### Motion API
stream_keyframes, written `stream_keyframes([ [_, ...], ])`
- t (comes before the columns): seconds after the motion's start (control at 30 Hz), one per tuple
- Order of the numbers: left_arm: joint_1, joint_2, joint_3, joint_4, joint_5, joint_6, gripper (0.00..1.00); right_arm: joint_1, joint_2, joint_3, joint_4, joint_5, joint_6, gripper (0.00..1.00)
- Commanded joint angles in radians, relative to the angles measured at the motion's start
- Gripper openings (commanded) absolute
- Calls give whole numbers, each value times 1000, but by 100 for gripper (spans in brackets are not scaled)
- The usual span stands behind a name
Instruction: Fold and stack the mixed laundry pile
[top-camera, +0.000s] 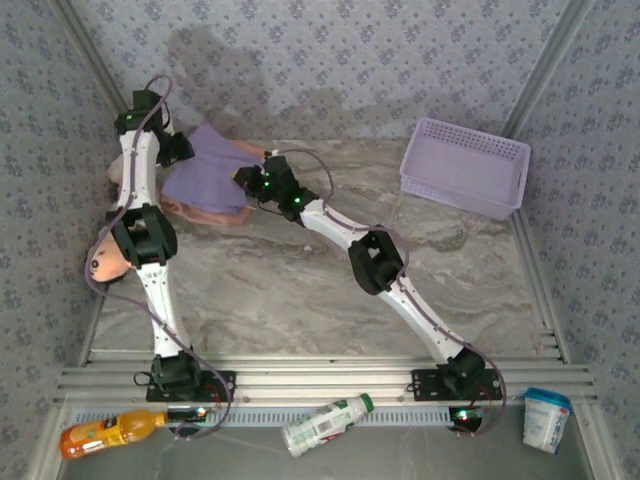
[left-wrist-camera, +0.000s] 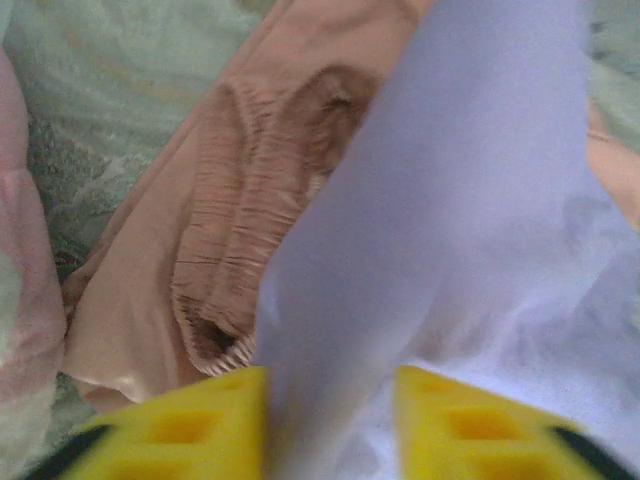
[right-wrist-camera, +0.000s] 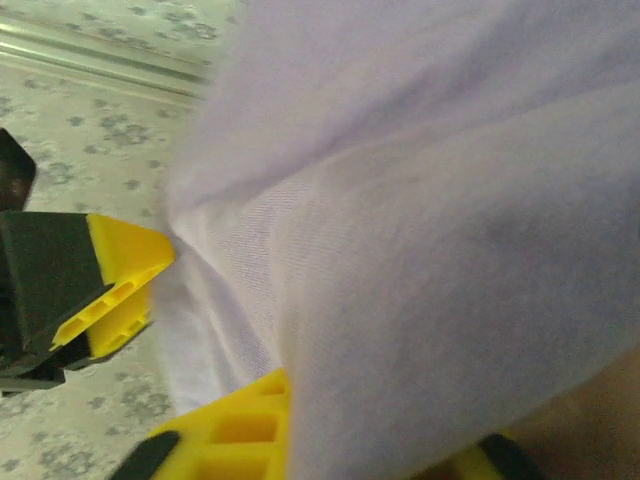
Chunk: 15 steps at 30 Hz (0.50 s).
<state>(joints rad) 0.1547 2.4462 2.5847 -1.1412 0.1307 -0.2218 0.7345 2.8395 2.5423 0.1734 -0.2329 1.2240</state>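
With the right fingers (right-wrist-camera: 235, 430) pinched on the lavender shirt (top-camera: 205, 172), draped over pink shorts (top-camera: 208, 213) at the table's (top-camera: 300, 290) far left, folding looks barely begun, and spreading it flat likely comes next.

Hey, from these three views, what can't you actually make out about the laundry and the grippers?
Left wrist: lavender shirt fills the left gripper gap, so its grip is unclear.
Right wrist: same for the right gripper; blurred cloth covers the gap.
Top: shorts mostly under the shirt; the wrists hide both sets of fingertips.
Top: plush toy partly behind the left arm.
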Motion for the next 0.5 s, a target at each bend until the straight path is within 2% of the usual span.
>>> stream_keyframes([
  [0.0,24,49,36,-5,66,-45,99,-31,26,13,-50,37,28,43],
  [0.07,28,60,48,-15,53,-54,100,-46,-3,-20,-52,26,14,85],
  [0.1,28,59,51,-17,42,-54,100,-51,-24,-44,-49,23,6,100],
  [0.3,34,2,42,-25,49,-75,100,-77,-228,-332,-6,27,-47,100],
  [0.47,30,-99,-98,13,94,-103,100,-104,-426,-609,-14,31,-128,100],
])
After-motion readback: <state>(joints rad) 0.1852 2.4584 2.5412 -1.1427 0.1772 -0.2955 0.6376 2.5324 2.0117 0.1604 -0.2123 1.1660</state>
